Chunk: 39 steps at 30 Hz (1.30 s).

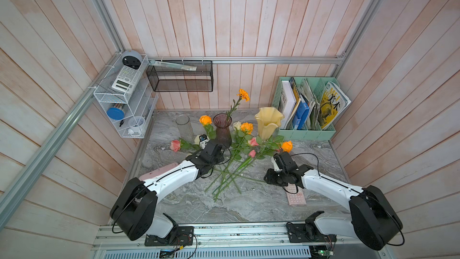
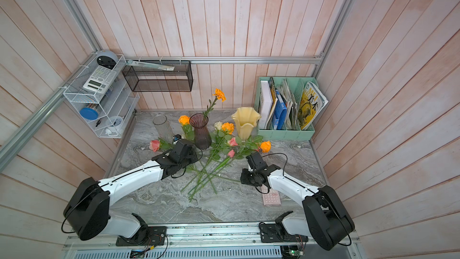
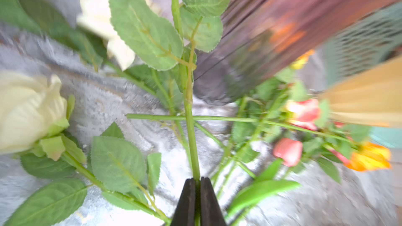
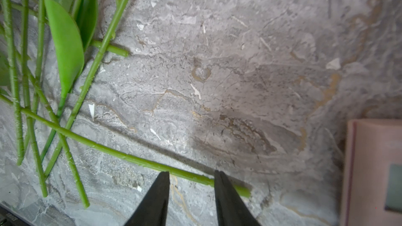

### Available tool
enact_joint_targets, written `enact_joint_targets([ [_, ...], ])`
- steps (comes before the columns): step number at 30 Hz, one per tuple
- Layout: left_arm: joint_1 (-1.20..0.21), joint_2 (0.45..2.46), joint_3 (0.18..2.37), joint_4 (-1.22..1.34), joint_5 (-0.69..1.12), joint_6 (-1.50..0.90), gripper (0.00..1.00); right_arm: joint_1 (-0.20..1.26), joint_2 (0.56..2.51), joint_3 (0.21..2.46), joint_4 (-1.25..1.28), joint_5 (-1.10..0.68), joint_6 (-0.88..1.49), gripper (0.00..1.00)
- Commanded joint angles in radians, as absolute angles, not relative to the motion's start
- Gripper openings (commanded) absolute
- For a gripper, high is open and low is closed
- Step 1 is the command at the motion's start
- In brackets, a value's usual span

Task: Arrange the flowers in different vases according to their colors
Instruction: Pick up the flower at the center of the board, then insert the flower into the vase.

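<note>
Three vases upright along the back of the table (image 1: 251, 205): clear vase (image 1: 184, 127), purple vase (image 1: 222, 130), yellow vase (image 1: 267, 123). One orange flower (image 1: 243, 94) stands tilted in the purple vase. Remaining flowers (image 1: 239, 153) lie heaped on the table in front of purple and yellow vases, stems crossed, orange, pink and cream heads mixed. Left gripper (image 3: 196, 180) is moving above the table in front of the purple vase, jaws pinching one green stem (image 3: 191, 131); its head is out of the wrist view, so colour can't tell. Right gripper (image 4: 191, 173) hovers at the heap's near edge, jaws spread, gripping nothing; a loose stem (image 4: 121, 155) crosses under the tips, contact can't tell. Pink calculator (image 1: 296, 196) lies on the table under the right arm.
</note>
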<state>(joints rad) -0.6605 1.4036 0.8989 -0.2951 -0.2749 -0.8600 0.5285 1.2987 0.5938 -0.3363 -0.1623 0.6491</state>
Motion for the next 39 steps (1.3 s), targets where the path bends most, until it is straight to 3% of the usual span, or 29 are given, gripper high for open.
enact_joint_targets([
  [1, -0.693, 1.337, 0.927, -0.359, -0.366, -0.761, 0.00, 0.525, 1.299, 0.591, -0.337, -0.153, 0.643, 0.41],
  [10, -0.746, 1.049, 0.830, -0.309, -0.467, -0.566, 0.00, 0.525, 1.318, 0.603, -0.330, -0.161, 0.642, 0.40],
  [18, -0.781, 0.922, 0.944, -0.255, -0.500, -0.261, 0.00, 0.525, 1.337, 0.607, -0.322, -0.160, 0.635, 0.40],
  [31, -0.726, 1.355, 1.273, 0.336, -0.428, 0.111, 0.00, 0.525, 1.384, 0.630, -0.322, -0.185, 0.639, 0.40],
  [39, -0.617, 1.528, 1.304, 0.640, -0.381, 0.186, 0.00, 0.524, 1.389, 0.614, -0.327, -0.192, 0.642, 0.40],
])
